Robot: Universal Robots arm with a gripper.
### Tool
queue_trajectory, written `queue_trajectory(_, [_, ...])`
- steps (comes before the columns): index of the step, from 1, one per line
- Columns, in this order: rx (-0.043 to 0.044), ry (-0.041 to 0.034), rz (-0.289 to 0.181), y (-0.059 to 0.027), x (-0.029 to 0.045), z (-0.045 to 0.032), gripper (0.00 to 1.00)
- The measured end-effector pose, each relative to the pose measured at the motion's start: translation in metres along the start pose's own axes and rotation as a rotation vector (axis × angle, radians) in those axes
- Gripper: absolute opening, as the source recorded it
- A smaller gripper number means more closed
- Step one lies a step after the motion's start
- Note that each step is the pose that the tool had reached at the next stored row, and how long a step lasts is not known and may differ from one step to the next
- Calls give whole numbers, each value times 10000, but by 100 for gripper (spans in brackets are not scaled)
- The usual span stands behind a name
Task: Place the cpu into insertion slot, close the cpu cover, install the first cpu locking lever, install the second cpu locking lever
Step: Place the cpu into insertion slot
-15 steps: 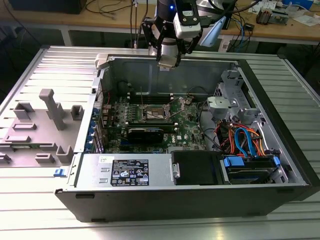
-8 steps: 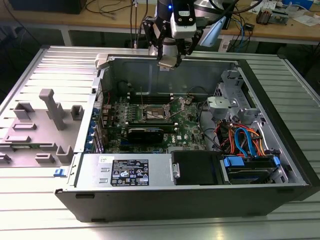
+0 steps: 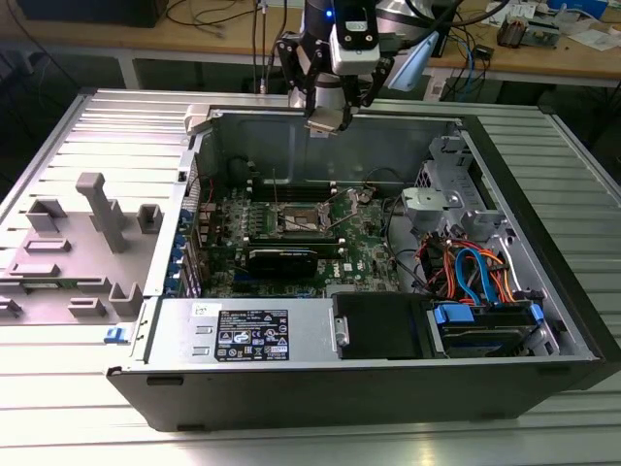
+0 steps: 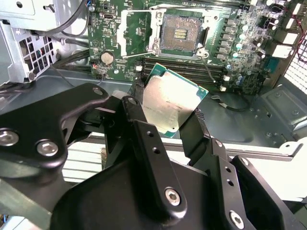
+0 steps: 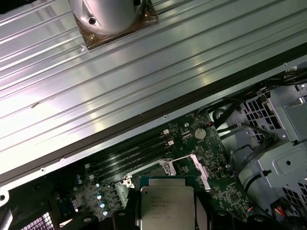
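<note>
Two black fingers (image 4: pixel 144 129) of the arm's gripper (image 4: pixel 165 112) are closed part-way on opposite edges of the small flat square cpu with a silvery metal top (image 4: pixel 170 103). They hold it in the air, touching nothing else. In the exterior view the gripper (image 3: pixel 328 118) hangs over the far wall of the open dark-grey computer case (image 3: pixel 369 388), which lies on a ribbed silver metal table (image 3: pixel 582 175). The square insertion slot with its dark centre and thin metal rim (image 4: pixel 181 32) sits uncovered on the green motherboard (image 4: pixel 249 52), apart from the chip. The thin square metal cpu cover (image 4: pixel 122 31) lies swung open just beside it. In the first wrist view the cpu (image 5: pixel 167 208) shows its printed top between the fingers, with the board beyond it. On the exterior view's left, grey plastic fixture blocks (image 3: pixel 102 209) stand on the table, well apart from the gripper.
</note>
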State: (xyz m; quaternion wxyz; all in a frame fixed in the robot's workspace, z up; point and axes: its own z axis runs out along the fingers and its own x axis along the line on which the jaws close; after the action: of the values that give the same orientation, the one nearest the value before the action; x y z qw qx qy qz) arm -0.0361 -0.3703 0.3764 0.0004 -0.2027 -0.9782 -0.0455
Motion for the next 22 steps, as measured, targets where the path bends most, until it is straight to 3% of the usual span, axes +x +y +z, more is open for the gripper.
queue_trajectory(5, [0, -2, 30, -7, 14, 0, 54])
queue_trajectory(15, [-22, -102, 1147, -8, 14, 8, 54])
queue_trajectory(22, [-27, -124, 1392, -9, 16, 9, 54])
